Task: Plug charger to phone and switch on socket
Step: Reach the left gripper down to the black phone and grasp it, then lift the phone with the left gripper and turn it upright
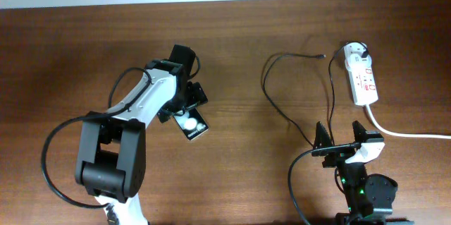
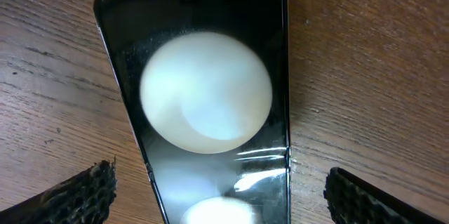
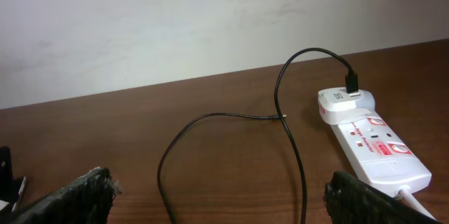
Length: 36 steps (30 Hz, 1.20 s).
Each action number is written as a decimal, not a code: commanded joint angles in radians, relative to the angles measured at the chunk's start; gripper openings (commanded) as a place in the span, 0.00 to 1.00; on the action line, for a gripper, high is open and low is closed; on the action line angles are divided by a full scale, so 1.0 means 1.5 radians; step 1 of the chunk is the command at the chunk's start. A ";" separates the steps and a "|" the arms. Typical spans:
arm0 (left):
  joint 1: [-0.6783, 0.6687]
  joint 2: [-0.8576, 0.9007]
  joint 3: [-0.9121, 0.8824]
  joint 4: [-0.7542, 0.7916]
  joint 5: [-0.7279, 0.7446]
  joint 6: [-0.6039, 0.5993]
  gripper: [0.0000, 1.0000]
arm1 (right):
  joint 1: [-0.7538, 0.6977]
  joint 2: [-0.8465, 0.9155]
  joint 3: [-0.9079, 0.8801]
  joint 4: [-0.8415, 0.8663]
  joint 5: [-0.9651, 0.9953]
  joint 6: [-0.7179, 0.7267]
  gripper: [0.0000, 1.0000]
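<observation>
The phone (image 1: 192, 124), a black slab with white circles, lies flat on the wooden table near the middle. My left gripper (image 1: 184, 105) is open right above it; in the left wrist view the phone (image 2: 203, 97) fills the frame between my spread fingers (image 2: 221, 196), with gaps on both sides. The socket (image 1: 362, 77) lies at the far right, the charger's white plug head (image 1: 356, 53) seated in its far end. The charger's thin black cable (image 1: 282, 105) loops across the table, its tip (image 1: 323, 56) lying free. My right gripper (image 1: 342, 139) is open and empty at the front right. The right wrist view shows the cable (image 3: 280, 122) and socket (image 3: 372, 147) ahead of that gripper (image 3: 221, 196).
The socket's thick white cord (image 1: 402, 132) runs off the right edge. A pale wall (image 3: 175, 20) stands behind the table's far edge.
</observation>
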 commanded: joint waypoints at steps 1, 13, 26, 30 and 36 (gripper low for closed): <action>-0.001 0.014 0.010 -0.001 0.002 -0.012 0.99 | 0.006 -0.003 -0.006 0.000 0.006 -0.007 0.99; 0.000 0.044 -0.003 -0.004 -0.006 -0.081 0.99 | 0.006 -0.003 -0.006 0.000 0.006 -0.007 0.99; 0.000 0.045 -0.034 0.024 -0.014 -0.098 0.77 | 0.006 -0.003 -0.006 0.000 0.006 -0.007 0.99; 0.000 0.045 -0.033 0.023 -0.013 -0.098 0.73 | 0.006 -0.003 -0.006 0.000 0.006 -0.007 0.99; 0.000 0.014 -0.016 0.011 -0.010 -0.092 0.72 | 0.006 -0.003 -0.006 0.000 0.006 -0.007 0.99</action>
